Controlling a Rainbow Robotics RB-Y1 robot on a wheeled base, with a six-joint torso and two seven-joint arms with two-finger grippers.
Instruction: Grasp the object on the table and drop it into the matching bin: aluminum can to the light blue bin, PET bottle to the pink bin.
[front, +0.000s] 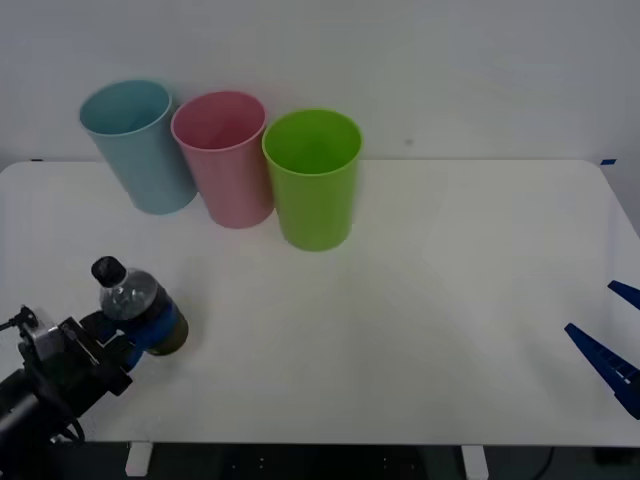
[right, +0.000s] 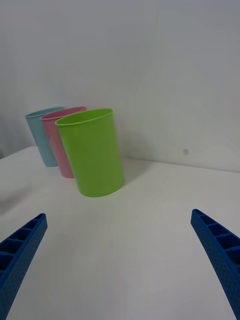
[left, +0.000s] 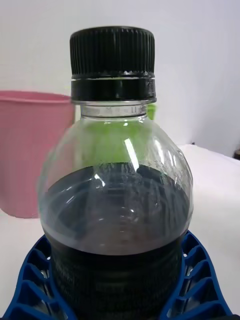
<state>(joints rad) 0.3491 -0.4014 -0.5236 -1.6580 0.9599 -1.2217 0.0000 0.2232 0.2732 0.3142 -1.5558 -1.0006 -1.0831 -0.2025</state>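
Left gripper (front: 140, 335) is at the near-left corner of the table (front: 450, 300), blue fingers (left: 37, 285) wrapped round the lower body of the PET bottle (front: 138, 310) & clamped on it. Bottle looks upright, black cap on top, dark liquid filling the lower part. Can't tell if it's off the tabletop or resting on it. Pink bin (front: 225, 155) is well apart from it, back by the wall, sandwiched btwn the light blue bin (front: 140, 145) and a green bin (front: 315, 175), all three rims nearly touching.

Right gripper (front: 615, 345) waits at the near-right edge, fingers spread wide, nothing in them.

Risks, imo: grip sits low on a smooth round body w/ liquid inside, so a fast swing could slosh it & let it tip or slide out. Neighbour rims are tight, so a release slightly off-centre could land it in blue or green, or clip a rim & knock a bin over
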